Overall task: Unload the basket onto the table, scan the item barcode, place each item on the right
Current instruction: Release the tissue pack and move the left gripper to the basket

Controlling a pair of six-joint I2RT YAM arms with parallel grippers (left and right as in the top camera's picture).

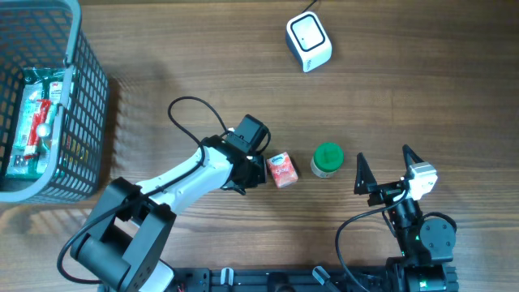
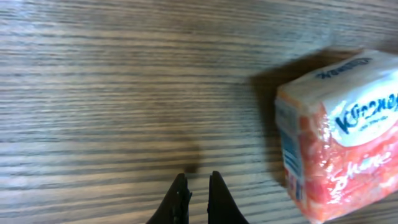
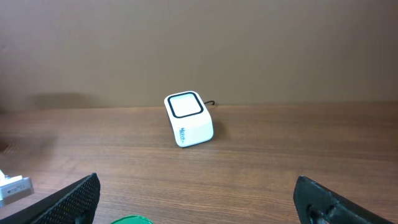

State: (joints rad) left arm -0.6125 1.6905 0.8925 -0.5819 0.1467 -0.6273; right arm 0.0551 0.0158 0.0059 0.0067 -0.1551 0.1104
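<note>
Overhead: left hand (image 1: 259, 171) clenched, empty, just beside tissue pack (image 1: 281, 169); jar (image 1: 328, 160) near; right hand (image 1: 383, 152) released; scanner (image 1: 309, 42) across open counter (image 1: 162, 49); basket (image 1: 85, 122) at left edge.

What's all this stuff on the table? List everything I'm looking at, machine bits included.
table: one, brown wood, under everything
basket: one, grey mesh, far left
packets: a few, green and red, inside the basket; exact number unclear
scanner: one, white box with a cable, far side, right of centre
tissue pack: one, orange-red and white, centre
small jar: one, green lid, just right of the tissue pack
left arm: one, white and black, reaching toward the tissue pack
left pincer: one, black, shut, empty, beside the tissue pack
right arm: one, black, lower right
right pincer: one, black, wide open, empty
</note>
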